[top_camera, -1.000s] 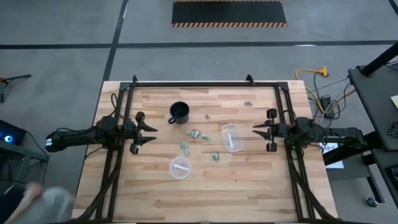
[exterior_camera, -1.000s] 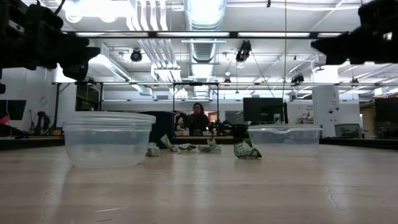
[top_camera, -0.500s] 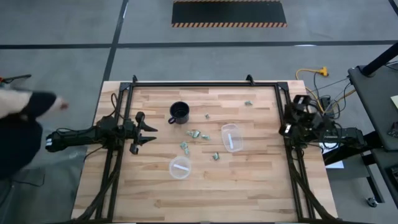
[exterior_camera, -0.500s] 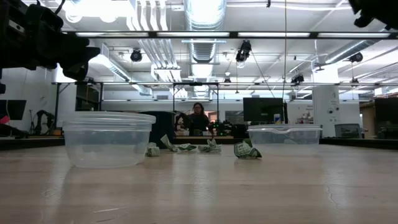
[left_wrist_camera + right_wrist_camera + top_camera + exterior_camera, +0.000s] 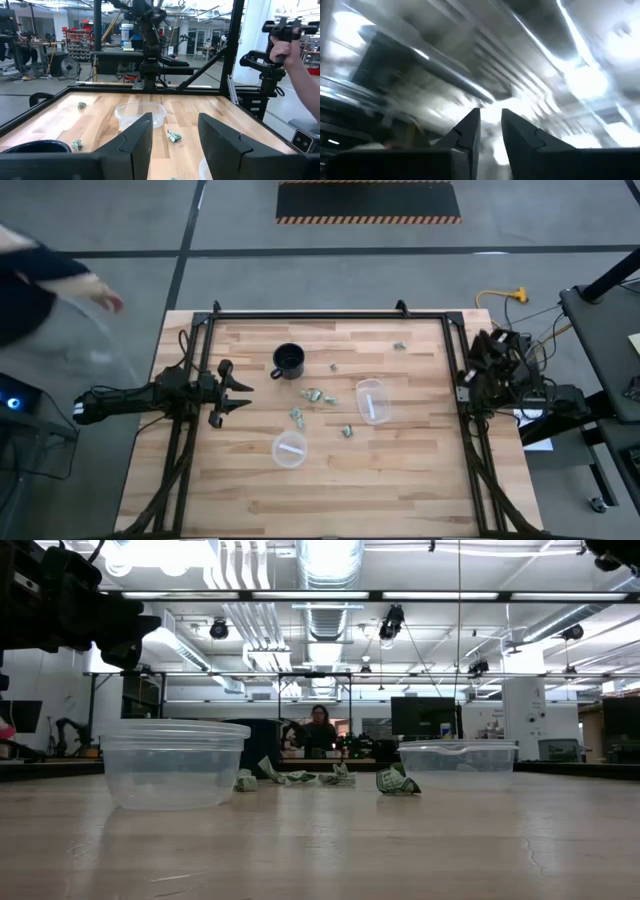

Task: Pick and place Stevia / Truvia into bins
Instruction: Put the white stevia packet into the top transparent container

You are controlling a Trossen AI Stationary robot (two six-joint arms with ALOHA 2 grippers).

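Observation:
Several pale green and white Stevia / Truvia sachets [image 5: 313, 395] lie crumpled on the wooden table between a black mug [image 5: 288, 361] and two clear bins. The round bin [image 5: 289, 448] stands nearer, and the oblong bin [image 5: 372, 401] stands to the right. Each bin holds something white. My left gripper [image 5: 244, 393] hovers level at the table's left, open and holding nothing, pointing at the sachets [image 5: 174, 136]. My right gripper [image 5: 481, 352] is drawn back at the right edge and tipped up toward the ceiling. Its fingers [image 5: 491, 117] stand a narrow gap apart with nothing between them.
A black frame [image 5: 330, 314] runs round the table's far edge and sides. More sachets lie near the far edge [image 5: 399, 346]. A person's arm [image 5: 60, 275] shows beyond the table's far left corner. A hand on a grip [image 5: 287, 45] shows in the left wrist view.
My right gripper has risen and pulled back toward the table's right edge. It has tipped from level to pointing up at the ceiling and has rolled somewhat. A person has moved about beside the table's left side. The sachets and bins lie as before.

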